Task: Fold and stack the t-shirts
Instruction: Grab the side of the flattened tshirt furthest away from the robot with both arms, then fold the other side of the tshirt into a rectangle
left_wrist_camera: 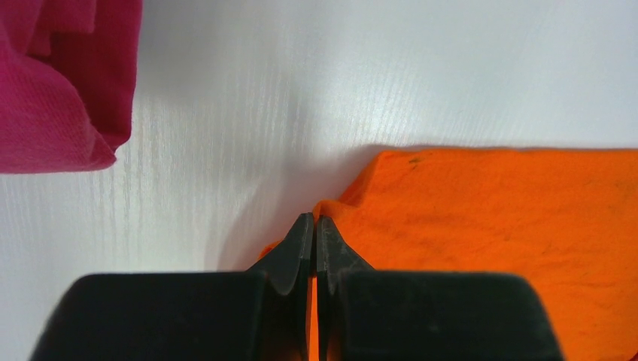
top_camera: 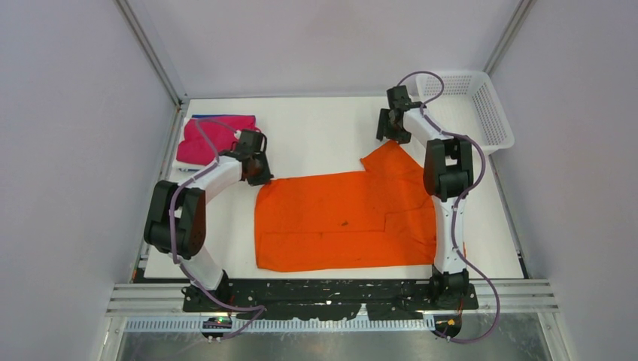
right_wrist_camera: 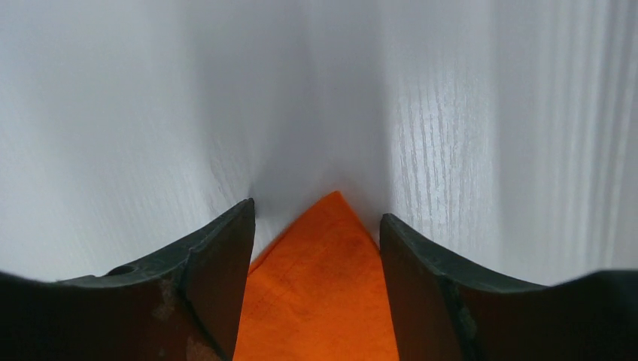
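Observation:
The orange t-shirt lies spread flat on the white table, one sleeve pointing to the far right. My left gripper is shut on the orange t-shirt's far left corner; in the left wrist view orange cloth shows pinched between the tips. My right gripper is open just past the sleeve tip; in the right wrist view the orange sleeve corner lies between the spread fingers. The magenta-pink t-shirt lies folded at the far left, a blue edge showing behind it.
A white mesh basket stands at the far right corner. The table's side rails and grey walls close in on left, right and back. The pink shirt lies close to the left of my left gripper.

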Motion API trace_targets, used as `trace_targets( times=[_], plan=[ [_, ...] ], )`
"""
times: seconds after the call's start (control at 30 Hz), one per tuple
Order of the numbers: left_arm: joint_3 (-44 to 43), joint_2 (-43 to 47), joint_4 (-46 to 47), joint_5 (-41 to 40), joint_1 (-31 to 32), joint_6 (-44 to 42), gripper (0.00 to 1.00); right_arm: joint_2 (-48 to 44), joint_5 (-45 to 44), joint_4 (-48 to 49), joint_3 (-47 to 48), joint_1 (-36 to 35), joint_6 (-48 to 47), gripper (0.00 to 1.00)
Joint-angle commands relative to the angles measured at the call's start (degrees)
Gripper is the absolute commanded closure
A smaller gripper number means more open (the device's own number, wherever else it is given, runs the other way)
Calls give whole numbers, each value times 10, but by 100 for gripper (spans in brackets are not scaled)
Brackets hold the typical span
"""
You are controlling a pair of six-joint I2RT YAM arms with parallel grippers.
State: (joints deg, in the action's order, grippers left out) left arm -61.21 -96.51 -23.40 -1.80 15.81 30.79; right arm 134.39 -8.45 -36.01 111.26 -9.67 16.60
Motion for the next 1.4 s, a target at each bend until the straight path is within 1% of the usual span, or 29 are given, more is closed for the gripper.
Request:
trace_targets(
  times=[0.0, 0.03, 0.07, 0.1, 0.17, 0.2, 0.23, 0.27, 0.3, 0.43, 0.53, 0.77, 0.83, 0.93, 1.17, 1.37],
  plan=[
    [3, 33, 12, 3, 3, -8, 100, -41, -10, -14, -37, -3, 2, 38],
    [5, 34, 12, 2, 3, -9, 100, -47, -13, -10, -46, -3, 0, 40],
    [7, 36, 12, 2, 3, -10, 100, -49, -18, -7, -50, -3, -1, 45],
    [10, 38, 14, 1, 3, -10, 100, -52, -20, -6, -55, -3, -4, 48],
    [11, 40, 13, 2, 3, -12, 100, -57, -24, -4, -59, -3, -6, 66],
    [11, 41, 14, 2, 3, -12, 100, -63, -20, 1, -61, -3, -10, 78],
    [11, 43, 13, 3, 3, -13, 100, -68, -17, 13, -70, -3, -13, 83],
    [12, 46, 14, 3, 4, -13, 100, -81, -12, 20, -74, -5, -19, 91],
    [14, 49, 16, 2, 4, -13, 100, -89, -11, 32, -84, -7, -24, 93],
    [36, 74, 18, 1, 10, -12, 100, -151, -30, 55, -136, -22, -59, 95],
    [67, 104, 29, -4, 16, -6, 100, -216, -63, 59, -210, -36, -66, 94],
    [122, 166, 44, -8, 31, 1, 100, -364, -155, 55, -371, -75, -52, 95],
    [136, 181, 51, -10, 38, 4, 100, -427, -166, 48, -414, -82, -40, 95],
    [153, 204, 51, -19, 48, 16, 100, -486, -174, 33, -473, -86, -28, 95],
    [218, 280, 56, -49, 57, 44, 100, -612, -186, -1, -561, -93, -11, 95],
    [262, 335, 59, -70, 57, 67, 100, -676, -203, -53, -594, -94, 5, 95]
  ],
)
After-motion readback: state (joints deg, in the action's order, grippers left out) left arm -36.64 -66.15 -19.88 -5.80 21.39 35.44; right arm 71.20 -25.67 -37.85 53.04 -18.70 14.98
